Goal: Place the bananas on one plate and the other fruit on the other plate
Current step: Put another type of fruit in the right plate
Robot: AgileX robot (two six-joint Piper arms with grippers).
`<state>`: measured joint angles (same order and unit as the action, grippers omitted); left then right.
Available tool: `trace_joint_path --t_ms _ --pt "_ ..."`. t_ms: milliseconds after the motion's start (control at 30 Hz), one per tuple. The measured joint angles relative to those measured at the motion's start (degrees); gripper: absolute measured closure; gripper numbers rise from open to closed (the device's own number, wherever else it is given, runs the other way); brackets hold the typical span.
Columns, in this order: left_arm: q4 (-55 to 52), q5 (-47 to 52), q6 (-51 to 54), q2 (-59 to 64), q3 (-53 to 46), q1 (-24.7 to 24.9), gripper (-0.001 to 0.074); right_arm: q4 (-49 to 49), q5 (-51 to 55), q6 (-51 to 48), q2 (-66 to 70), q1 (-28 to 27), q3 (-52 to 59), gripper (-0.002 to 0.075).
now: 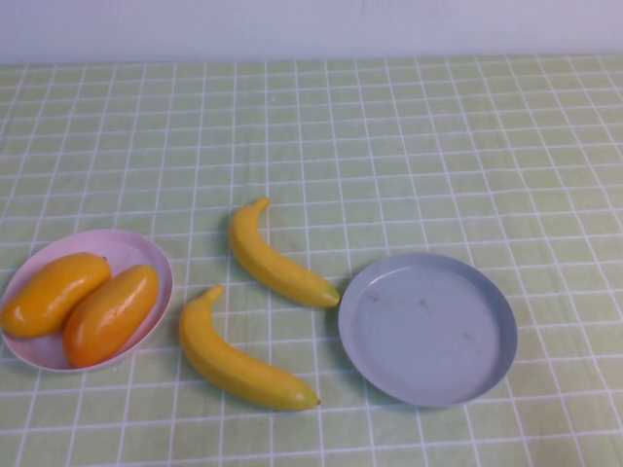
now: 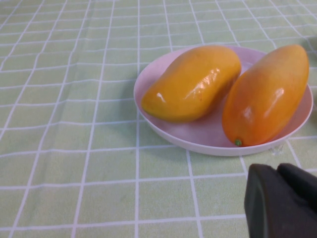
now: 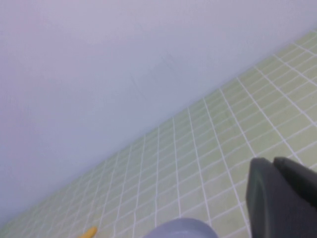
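Two orange mangoes (image 1: 54,292) (image 1: 110,313) lie side by side on the pale pink plate (image 1: 146,251) at the front left. Two yellow bananas (image 1: 277,265) (image 1: 238,362) lie on the tablecloth between the plates. The grey-blue plate (image 1: 428,329) sits at the front right with nothing on it. Neither gripper shows in the high view. My left gripper (image 2: 277,168) is shut and empty, just short of the pink plate (image 2: 198,136) with its mangoes (image 2: 193,83) (image 2: 267,94). My right gripper (image 3: 272,161) is shut and empty, raised near the grey-blue plate's edge (image 3: 181,229).
A green checked cloth (image 1: 389,146) covers the table. A pale wall (image 1: 311,24) runs along the far edge. A banana tip (image 3: 89,232) shows in the right wrist view.
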<state>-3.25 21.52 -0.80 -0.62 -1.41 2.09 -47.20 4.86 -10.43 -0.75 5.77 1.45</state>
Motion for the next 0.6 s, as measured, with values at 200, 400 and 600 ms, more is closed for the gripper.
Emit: trace_joint_path --t_ms 200,400,600 --pt "0.0 0.0 0.0 0.0 0.0 0.0 0.0731 -4.0 6.4 0.0 0.0 0.0 -2.7 0.0742" --pt "0.0 0.0 0.0 0.0 0.0 0.0 0.0731 -3.0 19.1 0.0 10.9 0.0 -13.6 0.0741" --pt "0.0 0.0 0.0 0.0 0.0 0.0 0.0731 3.5 34.0 -4.0 33.6 0.0 -27.4 0.0741"
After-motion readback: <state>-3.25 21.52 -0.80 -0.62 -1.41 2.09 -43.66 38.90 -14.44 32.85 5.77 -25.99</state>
